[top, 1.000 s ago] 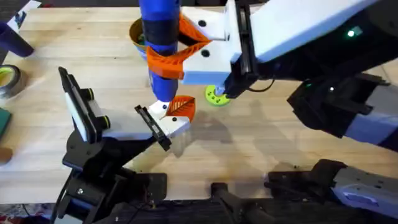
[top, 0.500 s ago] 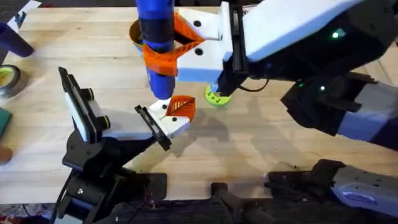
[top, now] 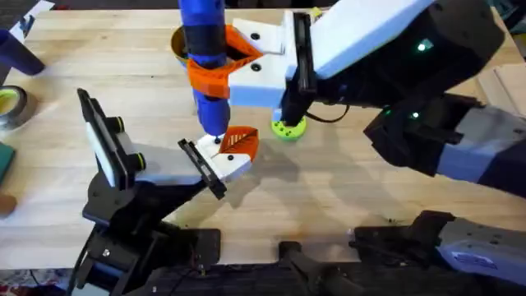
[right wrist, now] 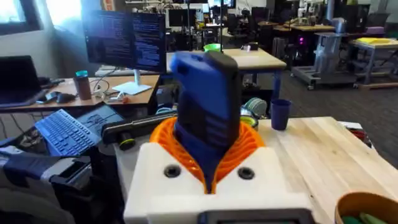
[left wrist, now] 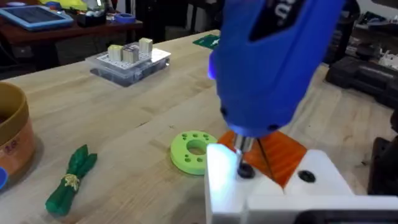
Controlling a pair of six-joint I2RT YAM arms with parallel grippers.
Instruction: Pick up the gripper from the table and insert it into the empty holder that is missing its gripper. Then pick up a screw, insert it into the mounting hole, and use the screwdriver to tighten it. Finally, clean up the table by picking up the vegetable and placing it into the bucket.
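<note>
We judge the gripper already seated in the holder; our right gripper pinches the screwdriver, tip on the screw. The vegetable lies beside the bucket, not yet binned

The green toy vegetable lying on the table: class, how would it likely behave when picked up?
The vegetable looks thin and leafy, so probably light. Its lighter band cinches a narrow middle, likely the easiest grip. Lying flat with flared ends, it seems unlikely to roll.
</note>
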